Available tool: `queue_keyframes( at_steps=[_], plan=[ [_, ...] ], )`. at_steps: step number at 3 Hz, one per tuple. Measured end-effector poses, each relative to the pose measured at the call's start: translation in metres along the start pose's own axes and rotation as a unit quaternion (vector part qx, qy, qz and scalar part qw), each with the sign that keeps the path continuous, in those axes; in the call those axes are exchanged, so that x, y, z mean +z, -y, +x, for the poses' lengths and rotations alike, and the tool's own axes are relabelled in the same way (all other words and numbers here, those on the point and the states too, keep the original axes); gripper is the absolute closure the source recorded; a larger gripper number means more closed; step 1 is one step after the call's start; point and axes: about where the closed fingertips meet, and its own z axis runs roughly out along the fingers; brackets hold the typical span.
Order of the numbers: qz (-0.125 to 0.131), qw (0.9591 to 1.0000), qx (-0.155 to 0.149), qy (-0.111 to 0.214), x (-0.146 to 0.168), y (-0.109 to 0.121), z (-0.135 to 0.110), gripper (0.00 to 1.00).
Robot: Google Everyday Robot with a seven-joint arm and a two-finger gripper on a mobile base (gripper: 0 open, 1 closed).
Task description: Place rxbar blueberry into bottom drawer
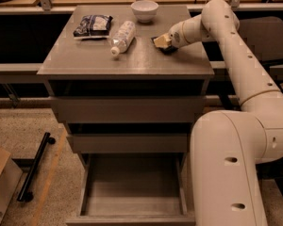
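Observation:
My gripper (pixel 162 41) is down on the right side of the grey cabinet's top (pixel 132 62), right of the bottle. A small dark flat wrapper, the rxbar blueberry (pixel 167 49), shows only as a dark edge under and beside the gripper; most of it is hidden. The bottom drawer (pixel 132 187) is pulled out towards me at the foot of the cabinet, and its tray is bare. The two drawers above it are closed.
On the cabinet top lie a crinkly dark-and-white bag (pixel 93 25) at the back left, a clear plastic bottle (pixel 122 36) on its side, and a white bowl (pixel 145 10) at the back. My white arm (pixel 236 55) runs down the right side. A black bar (pixel 35 166) lies on the floor at left.

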Motion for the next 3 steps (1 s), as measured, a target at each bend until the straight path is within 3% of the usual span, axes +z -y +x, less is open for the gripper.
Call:
queue_keyframes(
  at_steps=[3],
  plan=[
    [0.000, 1.0000, 0.000, 0.000, -0.0003, -0.0004, -0.0009, 1.00]
  ],
)
